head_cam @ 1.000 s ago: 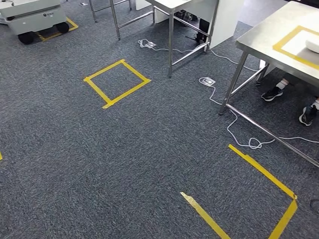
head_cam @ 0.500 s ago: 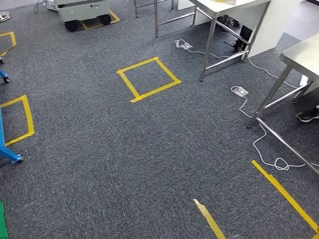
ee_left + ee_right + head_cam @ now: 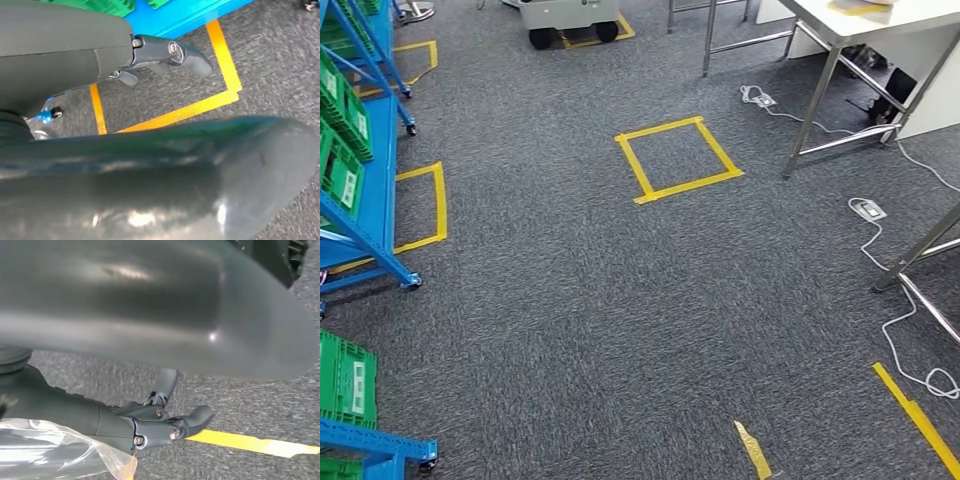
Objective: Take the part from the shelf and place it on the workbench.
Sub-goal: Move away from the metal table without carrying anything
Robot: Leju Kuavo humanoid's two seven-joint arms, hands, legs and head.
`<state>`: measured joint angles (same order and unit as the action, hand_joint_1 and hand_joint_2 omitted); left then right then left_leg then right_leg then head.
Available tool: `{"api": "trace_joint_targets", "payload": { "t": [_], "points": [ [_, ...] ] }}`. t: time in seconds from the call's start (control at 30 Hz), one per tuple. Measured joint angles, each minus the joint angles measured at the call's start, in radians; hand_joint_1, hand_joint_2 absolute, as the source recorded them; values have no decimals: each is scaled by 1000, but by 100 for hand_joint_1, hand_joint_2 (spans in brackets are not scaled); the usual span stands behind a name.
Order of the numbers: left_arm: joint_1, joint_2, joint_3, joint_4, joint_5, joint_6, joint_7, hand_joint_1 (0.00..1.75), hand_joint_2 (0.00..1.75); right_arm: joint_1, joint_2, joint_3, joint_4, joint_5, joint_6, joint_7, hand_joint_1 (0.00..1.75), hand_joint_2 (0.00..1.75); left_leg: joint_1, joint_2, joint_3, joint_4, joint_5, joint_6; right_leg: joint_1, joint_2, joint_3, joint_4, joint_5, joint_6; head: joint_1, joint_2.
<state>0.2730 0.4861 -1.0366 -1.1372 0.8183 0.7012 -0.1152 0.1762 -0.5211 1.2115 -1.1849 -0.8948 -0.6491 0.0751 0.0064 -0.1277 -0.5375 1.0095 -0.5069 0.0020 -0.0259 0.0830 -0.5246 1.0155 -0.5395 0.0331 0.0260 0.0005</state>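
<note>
A blue shelf (image 3: 367, 240) with green bins (image 3: 343, 170) stands at the left edge of the head view; I cannot make out a part in them. Of the steel workbench I see just a leg (image 3: 920, 245) at the right edge. My left hand (image 3: 162, 52) hangs over the carpet beside the blue shelf (image 3: 181, 17), fingers stretched out, holding nothing. My right hand (image 3: 158, 427) also hangs over the carpet with its fingers straight. A clear plastic film (image 3: 64, 452) lies by its base, and I cannot tell what it belongs to.
A yellow tape square (image 3: 678, 160) marks the carpet ahead, another (image 3: 422, 205) lies beside the shelf. A white table (image 3: 863, 20) stands at the back right, a grey wheeled cart (image 3: 569, 15) at the back. A power strip (image 3: 869, 208) and white cable (image 3: 901, 340) trail near the workbench leg.
The camera has swung left: the workbench top has left the picture on the right, and the blue shelf with green bins has come in on the left.
</note>
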Motion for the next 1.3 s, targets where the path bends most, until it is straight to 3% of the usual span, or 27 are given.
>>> {"api": "trace_joint_targets", "payload": {
  "t": [0.03, 0.1, 0.17, 0.23, 0.27, 0.3, 0.33, 0.4, 0.47, 0.53, 0.57, 0.63, 0.7, 0.73, 0.77, 0.8, 0.83, 0.9, 0.97, 1.03, 1.07, 1.13, 1.2, 1.27, 1.3],
  "points": [
    [2, 1, -2, 0, 1, 0, 0, 0, 0, -3, -1, 4, 1, -3, -1, -1, 0, 0, 3, -7, -4, 0, 1, -6, 1, -13, 2, 1, 1, -6, 0, 0],
    [3, 3, -5, 0, 4, 0, 0, 0, 0, -8, -2, 13, 3, -8, -4, -5, 0, 0, 3, 26, -19, 31, -18, -14, 1, -39, 6, -6, 4, -19, -4, 0],
    [1, 3, -7, 0, 7, 0, 0, 0, 0, -12, -3, 24, 5, -12, -6, -8, 0, 0, 0, 87, -69, 132, -70, -21, 4, -69, 11, -9, 2, -30, -8, 0],
    [-2, 3, -8, 0, 8, 1, 0, 0, 0, -15, -3, 34, 8, -15, -7, -9, 0, 0, 2, 113, -130, 249, -114, -25, 10, -102, 13, -10, -3, -37, -8, 0],
    [-1, 2, -8, 0, 8, 0, 0, 0, 0, -17, -3, 38, 9, -16, -8, -10, 0, 0, 2, 117, -143, 274, -113, -24, 13, -116, 13, -10, -6, -39, -8, 0],
    [1, 2, -9, 0, 9, 0, 0, 0, 0, -19, -3, 42, 10, -17, -8, -10, 0, 0, 2, 119, -138, 261, -94, -22, 15, -130, 14, -10, -10, -39, -8, 0],
    [3, 3, -9, 0, 10, 0, 1, 0, 0, -20, -3, 45, 10, -18, -9, -10, 0, 0, 1, 125, -114, 214, -61, -18, 17, -144, 17, -10, -14, -38, -8, 0],
    [1, 3, -11, 0, 14, 1, 1, 0, 0, -23, -4, 52, 10, -20, -15, -11, 0, 0, -9, 164, -48, 86, -7, -7, 20, -170, 28, -10, -25, -33, -8, 0],
    [-3, 3, -13, 0, 20, 1, -2, 0, 0, -29, -6, 63, 10, -25, -24, -12, 0, 0, -19, 190, -15, 19, 4, 3, 22, -193, 37, -10, -33, -24, -7, 0],
    [-5, 3, -18, 0, 25, 1, -5, 0, 0, -40, -8, 75, 10, -27, -33, -12, 0, 0, -23, 174, -15, 12, 5, 11, 23, -214, 46, -15, -36, -16, -7, 0],
    [-4, 3, -21, 0, 28, 1, -6, 0, 0, -45, -10, 80, 9, -28, -36, -12, 0, 0, -22, 163, -14, 5, 9, 16, 22, -208, 49, -13, -42, -12, -6, 0],
    [-8, 3, -29, 0, 33, 1, -10, 0, 0, -52, -15, 91, 7, -29, -41, -13, 0, 0, -16, 143, -8, -8, 17, 27, 19, -157, 30, 38, -78, -5, -4, 0],
    [-18, 2, -36, 0, 38, 1, -16, 0, 0, -52, -19, 103, 7, -32, -45, -13, 0, 0, -13, 121, -8, -10, 18, 32, 16, -100, -38, 166, -139, -2, -2, 0],
    [-22, 0, -39, 0, 41, 1, -18, 0, 0, -52, -20, 109, 7, -34, -46, -12, 0, 0, -13, 108, -8, -10, 17, 33, 15, -91, -76, 228, -157, -1, -2, 0],
    [-25, -1, -42, 0, 43, 1, -20, 0, 0, -52, -21, 113, 7, -35, -47, -12, 0, 0, -13, 95, -6, -10, 16, 34, 15, -87, -102, 264, -158, 1, -2, 0],
    [-27, -1, -45, 1, 46, 1, -21, 0, 0, -52, -22, 117, 7, -35, -47, -12, 0, 0, -12, 81, -3, -10, 14, 33, 14, -85, -111, 260, -137, 2, -2, 0],
    [-29, -2, -49, 1, 49, 1, -21, 0, 0, -53, -23, 121, 7, -35, -47, -12, 0, 0, -12, 67, 1, -9, 12, 31, 12, -80, -100, 218, -97, 3, -2, 0],
    [-33, -3, -55, 2, 56, 0, -25, 0, 0, -54, -25, 128, 7, -31, -47, -11, 0, 0, -11, 41, 7, -6, 5, 23, 6, -42, -50, 86, -18, 5, -2, 0],
    [-38, -4, -60, 3, 61, 0, -29, 0, 0, -55, -26, 135, 8, -27, -48, -10, 0, 0, -11, 17, 3, -1, 1, 12, 3, -10, -17, 13, 8, 3, -3, 0],
    [-38, -4, -65, 3, 63, 0, -33, 0, 0, -58, -26, 139, 8, -26, -49, -9, 0, 0, -6, -7, -5, 1, 4, 1, 7, -21, -10, 5, 6, -8, -4, 0],
    [-36, -4, -67, 4, 63, 0, -34, 0, 0, -61, -27, 140, 8, -25, -49, -9, 0, 0, -5, -3, -8, 4, 2, -3, 7, -33, -8, 3, 8, -14, -4, 0],
    [-37, -4, -71, 4, 63, 0, -35, 0, 0, -62, -27, 141, 8, -25, -49, -9, 0, 0, -6, 47, -28, 47, -26, -12, 7, -58, -4, -2, 11, -27, -7, 0],
    [-42, -5, -73, 4, 64, 1, -36, 0, 0, -61, -28, 144, 8, -24, -49, -9, 0, 0, -6, 104, -85, 162, -84, -20, 10, -86, -1, -5, 8, -36, -11, 0],
    [-46, -6, -75, 5, 67, 1, -36, 0, 0, -62, -29, 148, 9, -23, -49, -7, 0, 0, -2, 116, -140, 268, -117, -24, 13, -117, 2, -5, 3, -40, -10, 0],
    [-46, -7, -76, 5, 68, 1, -36, 0, 0, -62, -29, 149, 9, -21, -49, -6, 0, 0, -1, 118, -147, 277, -107, -24, 14, -130, 4, -5, 0, -41, -10, 0]
  ]
}}
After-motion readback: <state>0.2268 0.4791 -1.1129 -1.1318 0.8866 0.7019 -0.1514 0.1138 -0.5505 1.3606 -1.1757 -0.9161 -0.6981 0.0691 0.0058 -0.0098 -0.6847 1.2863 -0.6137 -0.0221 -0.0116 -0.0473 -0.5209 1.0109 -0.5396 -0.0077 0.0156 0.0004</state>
